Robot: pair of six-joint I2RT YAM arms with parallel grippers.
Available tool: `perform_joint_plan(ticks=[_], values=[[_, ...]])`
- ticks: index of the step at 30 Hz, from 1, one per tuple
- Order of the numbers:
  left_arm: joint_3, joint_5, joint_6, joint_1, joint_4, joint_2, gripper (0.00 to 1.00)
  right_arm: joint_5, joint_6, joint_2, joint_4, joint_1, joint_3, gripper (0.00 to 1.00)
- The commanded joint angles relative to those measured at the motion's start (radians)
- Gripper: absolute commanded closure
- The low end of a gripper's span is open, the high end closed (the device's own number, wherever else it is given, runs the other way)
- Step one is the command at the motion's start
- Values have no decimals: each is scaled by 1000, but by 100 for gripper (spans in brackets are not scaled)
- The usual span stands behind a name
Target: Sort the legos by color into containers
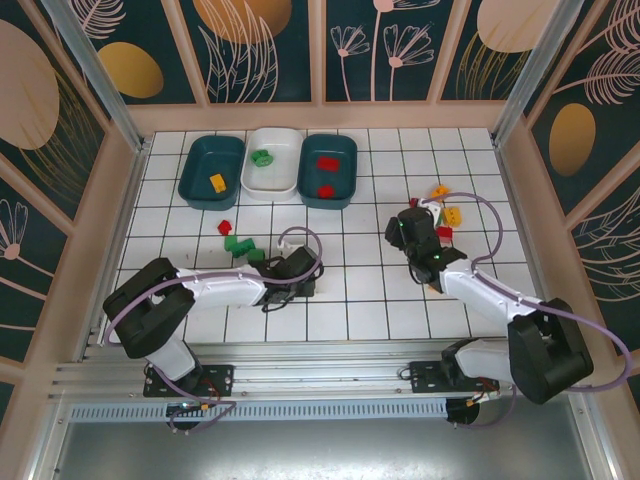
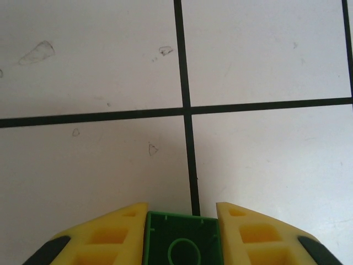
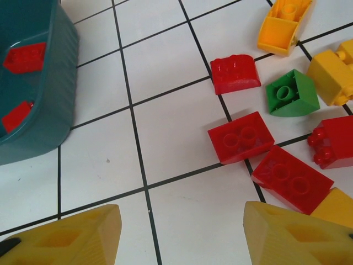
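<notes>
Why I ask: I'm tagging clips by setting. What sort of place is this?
Probably a robot test booth, not a home: two arms bolted to a metal rail, a tiled table walled in by patterned panels, and toy bricks beside sorting tubs.

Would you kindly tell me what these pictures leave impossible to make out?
- Left wrist view: green plastic brick in the left pincer, cut off by the bottom edge.
- Right wrist view: dark teal plastic tub, cut off by the left edge.
- Top view: loose plastic bricks beside the right arm, too small to count.
</notes>
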Motion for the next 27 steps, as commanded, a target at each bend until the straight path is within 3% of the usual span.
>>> perform_joint_plan(ticks=[1, 7, 12, 18, 24, 27], values=[[65, -50, 46, -3, -50, -50, 89, 3, 16, -22, -15, -33, -19, 39], [224, -112, 143, 50, -119, -68, 94, -61, 30, 1, -1, -132, -13, 39], [366, -68, 226, 264, -118, -30, 95, -144, -13, 109, 5, -210, 56, 37], [603, -6, 270, 482, -135, 181, 94, -198, -51, 247, -10, -231, 167, 32], [803, 81, 284, 595, -152, 368, 95, -218, -71, 301, -2, -234, 220, 32], [949, 110, 305, 621, -212, 464, 87, -210, -87, 336, -20, -239, 251, 30]])
